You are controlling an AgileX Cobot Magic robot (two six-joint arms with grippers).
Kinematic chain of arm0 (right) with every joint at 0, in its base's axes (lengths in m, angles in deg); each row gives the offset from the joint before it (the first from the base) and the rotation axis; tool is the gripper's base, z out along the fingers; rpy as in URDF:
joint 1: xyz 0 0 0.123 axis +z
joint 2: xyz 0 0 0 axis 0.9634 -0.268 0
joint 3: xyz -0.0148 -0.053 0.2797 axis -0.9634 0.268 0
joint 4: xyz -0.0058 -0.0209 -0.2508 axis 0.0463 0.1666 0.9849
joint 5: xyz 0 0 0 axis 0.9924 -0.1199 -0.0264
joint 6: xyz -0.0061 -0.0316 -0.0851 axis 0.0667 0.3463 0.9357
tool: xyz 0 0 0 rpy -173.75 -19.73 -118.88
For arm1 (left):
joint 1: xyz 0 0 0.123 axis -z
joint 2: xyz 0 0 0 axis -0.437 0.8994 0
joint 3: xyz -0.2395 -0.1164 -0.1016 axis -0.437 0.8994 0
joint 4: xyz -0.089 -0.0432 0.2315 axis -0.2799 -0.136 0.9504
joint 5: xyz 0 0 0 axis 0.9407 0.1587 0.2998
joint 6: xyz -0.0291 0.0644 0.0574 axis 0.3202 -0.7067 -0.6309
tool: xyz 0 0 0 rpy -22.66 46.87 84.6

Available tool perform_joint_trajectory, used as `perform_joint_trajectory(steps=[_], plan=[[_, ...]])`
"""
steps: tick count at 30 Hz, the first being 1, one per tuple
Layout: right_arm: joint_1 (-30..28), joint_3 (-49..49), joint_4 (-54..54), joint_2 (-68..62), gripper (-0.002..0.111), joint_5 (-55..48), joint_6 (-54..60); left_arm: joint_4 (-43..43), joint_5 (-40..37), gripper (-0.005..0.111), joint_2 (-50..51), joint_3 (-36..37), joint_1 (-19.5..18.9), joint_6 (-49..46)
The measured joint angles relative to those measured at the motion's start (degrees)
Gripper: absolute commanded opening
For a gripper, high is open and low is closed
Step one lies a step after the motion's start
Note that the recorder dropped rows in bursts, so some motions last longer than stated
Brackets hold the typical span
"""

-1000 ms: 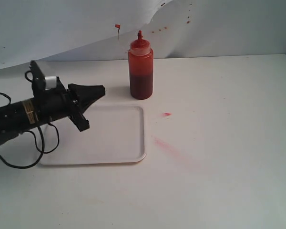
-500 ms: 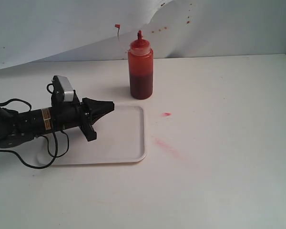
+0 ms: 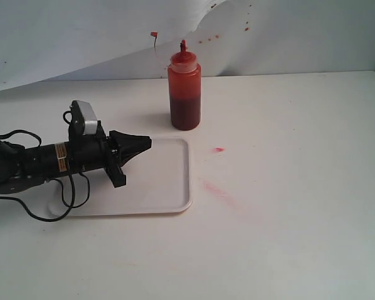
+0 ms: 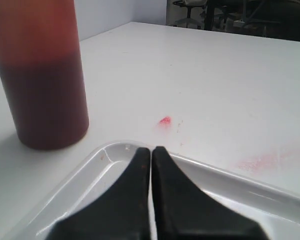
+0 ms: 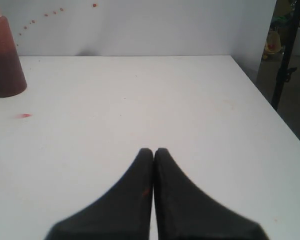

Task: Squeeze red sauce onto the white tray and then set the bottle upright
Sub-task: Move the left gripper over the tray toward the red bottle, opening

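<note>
We note the left tool (image 3: 147, 143), pressed together and empty, has advanced right over the tray (image 3: 169, 187) toward the bottle (image 3: 184, 94), upright on the surface (image 3: 287, 187) just beyond the tray's far right corner; spreading and grasping remain pending.

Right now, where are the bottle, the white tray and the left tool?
bottle (image 3: 185, 100), exterior view, middle of its body.
white tray (image 3: 165, 184), exterior view, bare floor of the tray.
left tool (image 3: 148, 142), exterior view, at its closed fingertips.
</note>
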Motion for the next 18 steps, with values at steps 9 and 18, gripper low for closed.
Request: perform_joint_trajectory(steps=[9, 18], plan=[[0.0, 0.0, 0.0, 0.0, 0.0, 0.0, 0.0, 0.5, 0.0, 0.003, 0.0, 0.0, 0.0, 1.6], [0.0, 0.0, 0.0, 0.0, 0.0, 0.0, 0.0, 0.5, 0.0, 0.012, 0.0, 0.0, 0.0, 4.9]])
